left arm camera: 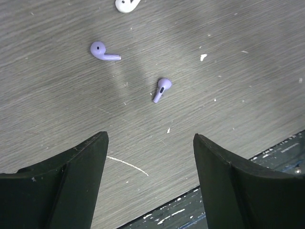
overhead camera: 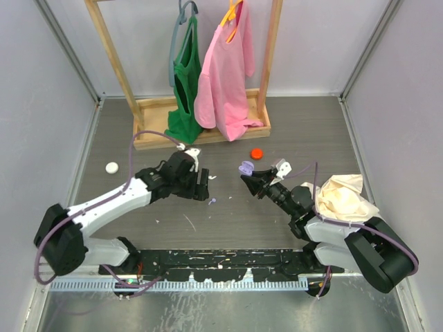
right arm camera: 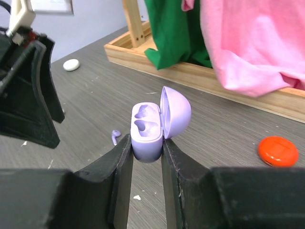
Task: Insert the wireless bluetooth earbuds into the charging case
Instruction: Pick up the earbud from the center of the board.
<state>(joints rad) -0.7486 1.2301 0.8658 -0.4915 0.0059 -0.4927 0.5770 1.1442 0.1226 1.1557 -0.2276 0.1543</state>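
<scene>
Two pale lavender earbuds lie on the grey table, one (left arm camera: 102,51) further from my left gripper and one (left arm camera: 162,89) nearer to it. Only one lavender earbud (overhead camera: 212,202) shows from above, and it shows again as the earbud (right arm camera: 115,137) in the right wrist view. My left gripper (left arm camera: 150,138) hovers open over the table just short of them, with nothing between its fingers. My right gripper (right arm camera: 146,140) is shut on the lavender charging case (right arm camera: 147,131), held upright off the table with its lid (right arm camera: 175,112) swung open and both sockets empty. From above, the case (overhead camera: 245,168) faces the left gripper (overhead camera: 203,190).
A wooden rack (overhead camera: 201,135) with a green and a pink garment stands at the back. A red cap (overhead camera: 257,153) and a white cap (overhead camera: 111,167) lie on the table. A cream cloth (overhead camera: 342,194) is bunched beside the right arm. White flecks dot the surface.
</scene>
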